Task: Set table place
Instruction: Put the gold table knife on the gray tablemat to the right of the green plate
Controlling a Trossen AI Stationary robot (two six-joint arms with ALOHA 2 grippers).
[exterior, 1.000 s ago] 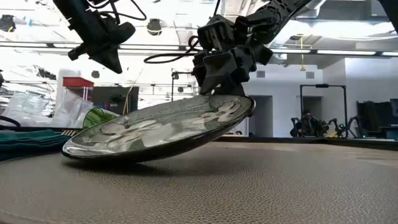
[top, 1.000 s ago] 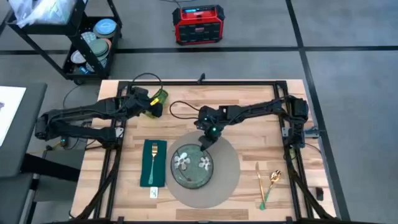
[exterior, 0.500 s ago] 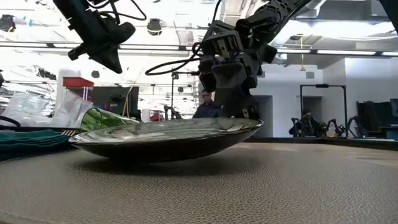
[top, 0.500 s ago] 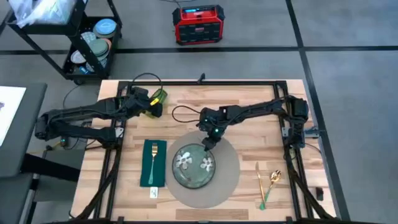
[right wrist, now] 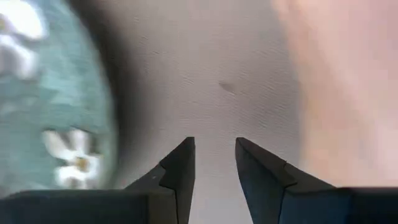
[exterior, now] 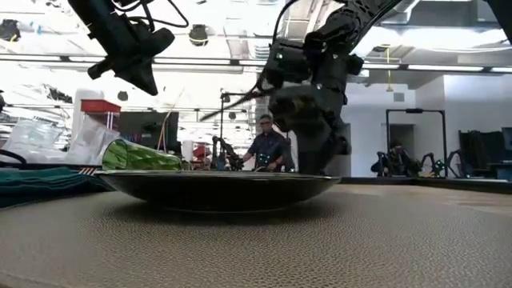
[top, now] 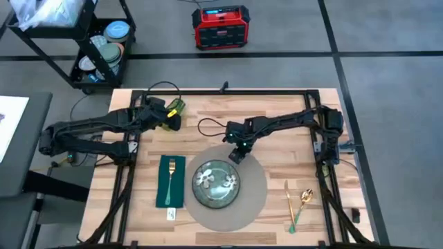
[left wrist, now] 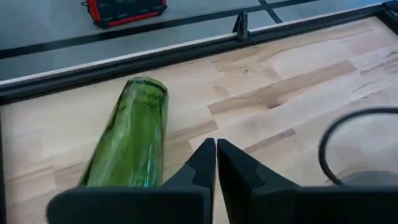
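The dark green-grey floral plate (top: 216, 184) lies flat on the round grey placemat (top: 250, 200) on the wooden table (top: 277, 117); the low view shows the plate (exterior: 216, 187) level on its base. My right gripper (top: 237, 153) hovers open just past the plate's far rim, over bare placemat (right wrist: 217, 74), with nothing between its fingers (right wrist: 214, 149). My left gripper (top: 169, 119) is shut and raised above the table's far left (exterior: 136, 70). Beside it a green glass (left wrist: 130, 137) lies on its side.
A dark green napkin (top: 170, 197) with a gold fork (top: 171, 173) on it lies left of the placemat. A gold spoon (top: 303, 199) and a knife (top: 287, 197) lie to its right. Black frame rails (top: 228, 92) border the table. A person (exterior: 268, 148) sits in the room beyond.
The plate's raised far rim has come down, and the plate now lies flat on the placemat. My right gripper has let go of that rim and moved down and to the right, just clear of the plate.
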